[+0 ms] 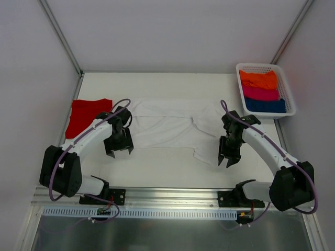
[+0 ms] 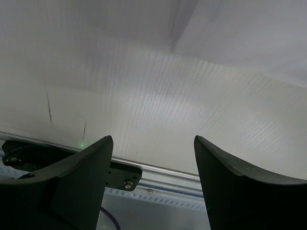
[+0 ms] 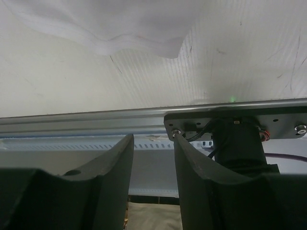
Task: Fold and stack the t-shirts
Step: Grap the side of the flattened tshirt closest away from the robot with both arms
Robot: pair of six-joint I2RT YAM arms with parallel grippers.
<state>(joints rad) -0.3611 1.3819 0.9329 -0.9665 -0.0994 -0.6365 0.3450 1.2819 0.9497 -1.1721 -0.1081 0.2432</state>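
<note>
Claws: the left claw is spread wide and the right claw is parted narrowly; nothing is held by either
White t-shirt: laid flat and unfolded on the table, its long axis running from one claw across to the other
From left claw: the shirt's left end is found just beyond and inboard; only bare table is seen between its fingers
From right claw: the shirt's near corner is found just inboard, not touched
Red t-shirt: folded, beyond and outboard of the left claw
Basket: beyond the right claw, filled with folded cloths
Nearer arm: neither is favoured; one end is judged reachable by each
</note>
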